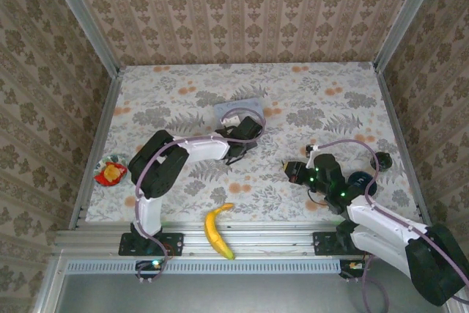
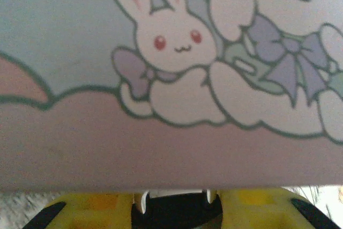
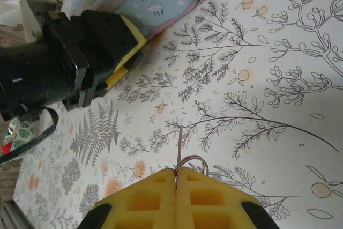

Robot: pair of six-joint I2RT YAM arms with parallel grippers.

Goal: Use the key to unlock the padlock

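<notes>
One light, stiff, likely slippery key (image 3: pixel 178 144), best held by its ringed head, is pinched there in the closed right gripper (image 3: pixel 176 174), blade toward 12 o'clock; the left gripper (image 3: pixel 126 54) stands partly open.

Left arm (image 1: pixel 183 153) rises from base, bends at elbow, reaches right toward centre; left gripper (image 3: pixel 124 54) held low, yellow pads apart; right arm (image 1: pixel 381 221) stretched low, angled left from base; right gripper (image 3: pixel 176 172) pads pressed together, pinching key (image 3: pixel 178 143), shaft sticking out ahead
</notes>
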